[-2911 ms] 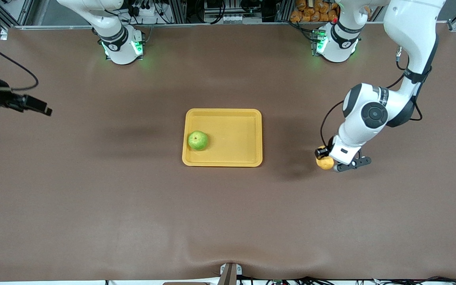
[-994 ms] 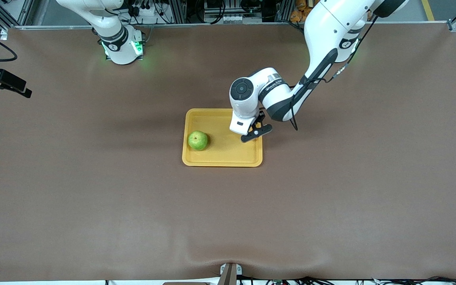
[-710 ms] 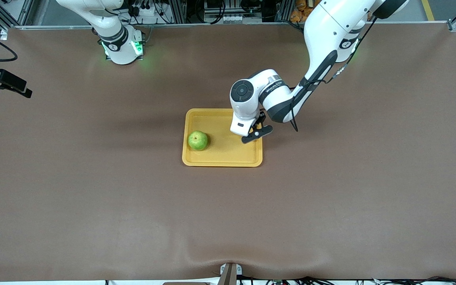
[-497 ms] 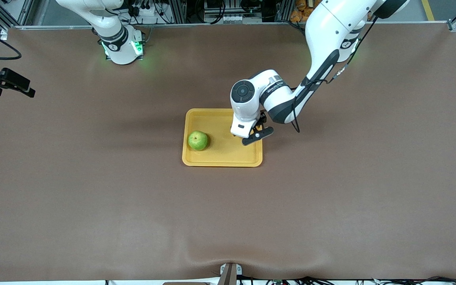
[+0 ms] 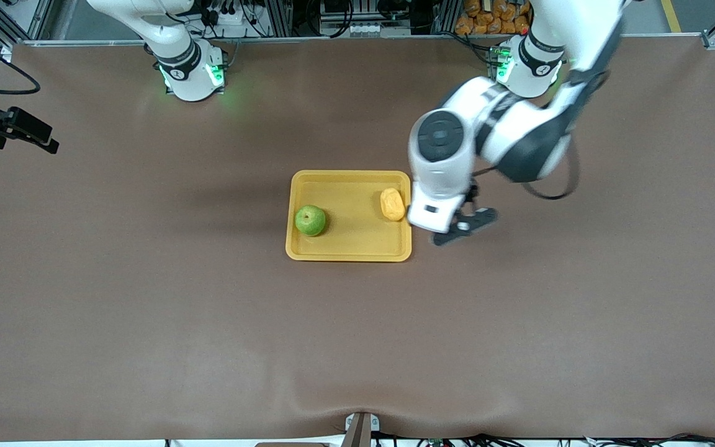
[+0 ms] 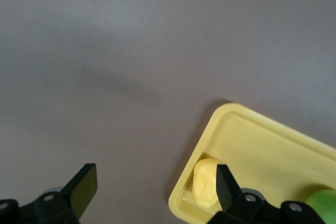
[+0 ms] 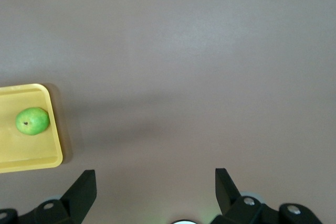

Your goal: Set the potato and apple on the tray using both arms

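Observation:
The yellow tray (image 5: pixel 350 255) lies mid-table. The green apple (image 5: pixel 310 220) sits in it at the right arm's end. The yellow-orange potato (image 5: pixel 392 203) lies in it against the rim at the left arm's end. My left gripper (image 5: pixel 443 222) is up over the bare table just beside that rim. In the left wrist view it (image 6: pixel 153 187) is open and empty, with the potato (image 6: pixel 206 182), the tray (image 6: pixel 273 150) and the apple (image 6: pixel 321 203) below it. My right gripper (image 5: pixel 30 131) waits high over the right arm's end of the table, open and empty (image 7: pixel 155 184). Its view shows the apple (image 7: pixel 32 120) on the tray (image 7: pixel 31 158).
The brown table mat (image 5: pixel 357 347) spreads all round the tray. The arm bases, lit green (image 5: pixel 191 74), stand along the table edge farthest from the front camera. A small bracket (image 5: pixel 360 428) sits at the nearest edge.
My left gripper has let go of the potato, which now lies on the tray. The gripper has risen and moved off the tray toward the left arm's end. The right arm has hardly moved.

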`<state>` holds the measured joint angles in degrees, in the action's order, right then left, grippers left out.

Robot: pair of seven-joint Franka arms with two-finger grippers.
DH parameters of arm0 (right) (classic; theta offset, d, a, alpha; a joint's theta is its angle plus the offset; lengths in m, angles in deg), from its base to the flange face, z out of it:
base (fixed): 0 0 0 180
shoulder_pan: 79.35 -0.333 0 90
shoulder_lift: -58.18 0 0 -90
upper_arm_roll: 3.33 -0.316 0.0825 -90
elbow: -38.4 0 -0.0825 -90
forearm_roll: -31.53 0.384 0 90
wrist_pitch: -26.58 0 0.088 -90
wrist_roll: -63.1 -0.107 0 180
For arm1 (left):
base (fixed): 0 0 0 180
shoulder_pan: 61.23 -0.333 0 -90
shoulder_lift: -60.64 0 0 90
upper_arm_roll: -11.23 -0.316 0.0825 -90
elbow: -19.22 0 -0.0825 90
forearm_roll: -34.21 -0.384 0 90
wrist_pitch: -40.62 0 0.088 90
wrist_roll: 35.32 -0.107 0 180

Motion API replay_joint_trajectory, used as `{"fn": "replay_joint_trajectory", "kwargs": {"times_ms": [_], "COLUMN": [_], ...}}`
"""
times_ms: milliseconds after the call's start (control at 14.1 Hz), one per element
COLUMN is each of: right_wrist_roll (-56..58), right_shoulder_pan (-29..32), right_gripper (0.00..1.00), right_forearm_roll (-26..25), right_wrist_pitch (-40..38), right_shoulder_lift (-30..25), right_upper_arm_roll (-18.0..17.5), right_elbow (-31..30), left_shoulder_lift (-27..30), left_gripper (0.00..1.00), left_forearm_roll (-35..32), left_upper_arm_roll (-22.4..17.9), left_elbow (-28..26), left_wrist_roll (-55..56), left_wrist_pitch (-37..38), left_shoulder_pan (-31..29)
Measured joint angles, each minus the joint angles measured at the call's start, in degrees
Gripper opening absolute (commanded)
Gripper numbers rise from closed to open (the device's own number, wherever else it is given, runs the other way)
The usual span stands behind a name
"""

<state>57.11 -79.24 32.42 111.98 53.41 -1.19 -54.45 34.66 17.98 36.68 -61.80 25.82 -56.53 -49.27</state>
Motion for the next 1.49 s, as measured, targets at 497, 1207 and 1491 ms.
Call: {"fn": "replay_joint_trajectory", "kwargs": {"times_ms": [497,1207,1491], "right_wrist_roll": [-1.2,-2.1,-4.1], "right_shoulder_pan": [0.0,0.0,0.0], "right_gripper": [1.0,1.0,1.0], "right_forearm_roll": [0.0,0.0,0.0], "right_wrist_pitch": [0.0,0.0,0.0], "right_shoulder_lift": [0.1,0.1,0.1], "right_upper_arm_roll": [0.0,0.0,-0.1], "right_elbow": [0.0,0.1,0.1], "left_shoulder_lift": [9.4,19.3,25.4], "left_gripper": [1.0,1.0,1.0], "left_forearm_roll": [2.7,9.5,13.3], "left_upper_arm_roll": [-0.1,-11.5,-20.8], "left_elbow": [1.0,0.4,-4.1], "left_wrist_roll": [-21.3,-48.6,-56.2], "left_wrist_pitch": [3.9,6.6,9.7], "left_shoulder_pan": [-13.5,-16.8,-13.0]}}
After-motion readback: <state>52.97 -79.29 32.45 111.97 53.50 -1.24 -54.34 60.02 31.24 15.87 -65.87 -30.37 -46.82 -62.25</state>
